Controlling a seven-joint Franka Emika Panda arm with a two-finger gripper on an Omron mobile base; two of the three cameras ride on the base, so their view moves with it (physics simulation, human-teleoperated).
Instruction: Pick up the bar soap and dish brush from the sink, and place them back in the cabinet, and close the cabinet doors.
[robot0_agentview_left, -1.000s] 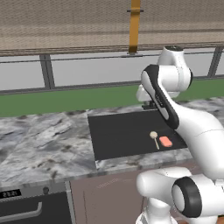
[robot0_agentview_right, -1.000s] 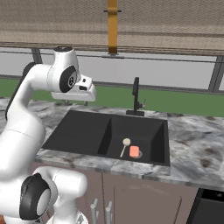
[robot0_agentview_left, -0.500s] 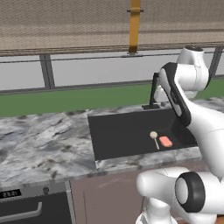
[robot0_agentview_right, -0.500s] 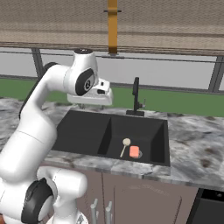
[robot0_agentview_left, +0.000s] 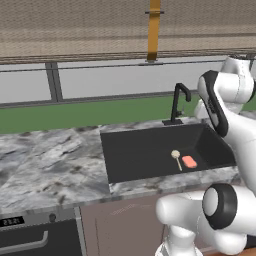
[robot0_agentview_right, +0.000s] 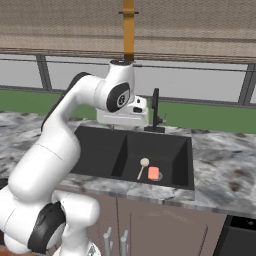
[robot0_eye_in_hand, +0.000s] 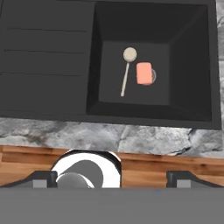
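The salmon-pink bar soap (robot0_eye_in_hand: 144, 73) lies on the floor of the dark sink (robot0_eye_in_hand: 43, 65), in its deep right basin. The cream dish brush (robot0_eye_in_hand: 126, 74) lies just left of it, round head away from me. Both also show in the base views: soap (robot0_agentview_left: 189, 161) (robot0_agentview_right: 153, 173), brush (robot0_agentview_left: 176, 157) (robot0_agentview_right: 143, 168). My gripper (robot0_eye_in_hand: 112, 181) hangs well above the sink's front edge, open and holding nothing. From the right base view the gripper (robot0_agentview_right: 121, 124) hovers over the sink's (robot0_agentview_right: 100, 150) left half. The cabinet and its doors are in view.
A thin black gooseneck faucet (robot0_agentview_left: 177, 102) (robot0_agentview_right: 155, 107) stands behind the basin. Grey marbled counter (robot0_agentview_left: 50, 160) surrounds the sink. Low brown cupboards with short grey handles (robot0_agentview_right: 115, 240) sit below, with a dark appliance front (robot0_agentview_left: 35, 240) at the left. A window runs behind.
The arm has swung sideways from beside the sink to above it, carrying the hand nearer the faucet. The jaws have stayed open. Soap and brush have not moved.
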